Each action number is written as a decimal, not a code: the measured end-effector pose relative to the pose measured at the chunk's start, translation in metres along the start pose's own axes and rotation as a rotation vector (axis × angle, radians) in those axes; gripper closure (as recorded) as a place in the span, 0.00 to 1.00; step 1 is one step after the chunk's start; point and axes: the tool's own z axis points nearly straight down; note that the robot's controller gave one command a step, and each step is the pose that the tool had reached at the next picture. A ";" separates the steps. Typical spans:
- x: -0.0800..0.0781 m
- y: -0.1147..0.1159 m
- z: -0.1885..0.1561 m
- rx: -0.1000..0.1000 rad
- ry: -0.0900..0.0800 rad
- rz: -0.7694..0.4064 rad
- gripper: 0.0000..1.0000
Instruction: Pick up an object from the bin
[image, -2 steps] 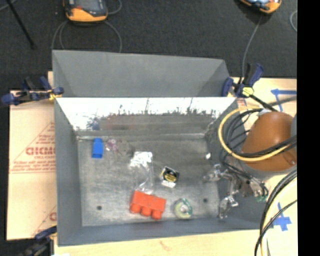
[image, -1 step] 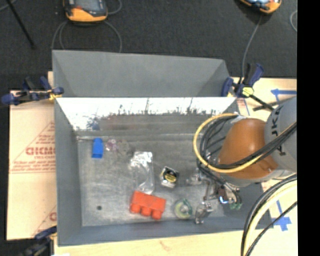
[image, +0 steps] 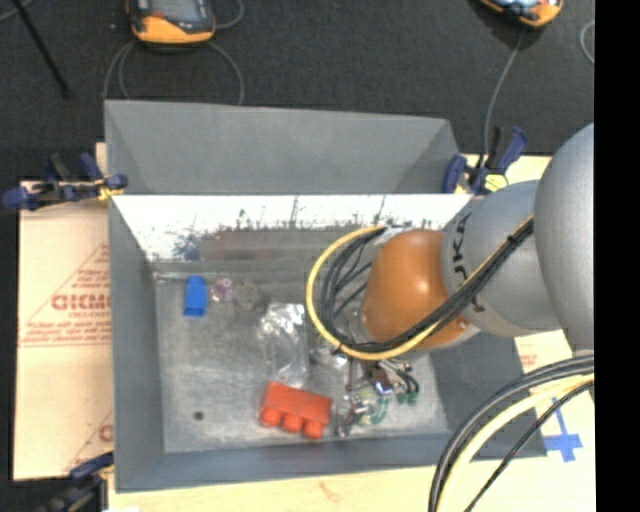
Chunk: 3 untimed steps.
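Grey bin (image: 135, 350) is being worked at its front edge: gripper (image: 362, 400) is being held low, just right of red block (image: 295, 410), with clear bag (image: 285, 330) behind. Jaw state cannot be told. Likely pre-grasp step; centring over the block is being called for next.

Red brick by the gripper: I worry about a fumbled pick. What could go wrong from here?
1. The gripper sits at the red brick's right end, not over its middle, so a grasp there may only nudge or tilt it.
2. The crumpled clear wrap lies just behind the brick, close to the gripper, and could get snagged.
3. The brick lies near the bin's front wall, which may jam it if pushed.
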 end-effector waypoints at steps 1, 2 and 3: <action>-0.002 0.062 -0.001 0.001 -0.007 -0.147 0.00; -0.004 0.097 -0.002 0.003 -0.014 -0.198 0.00; -0.003 0.099 -0.003 0.000 -0.013 -0.201 1.00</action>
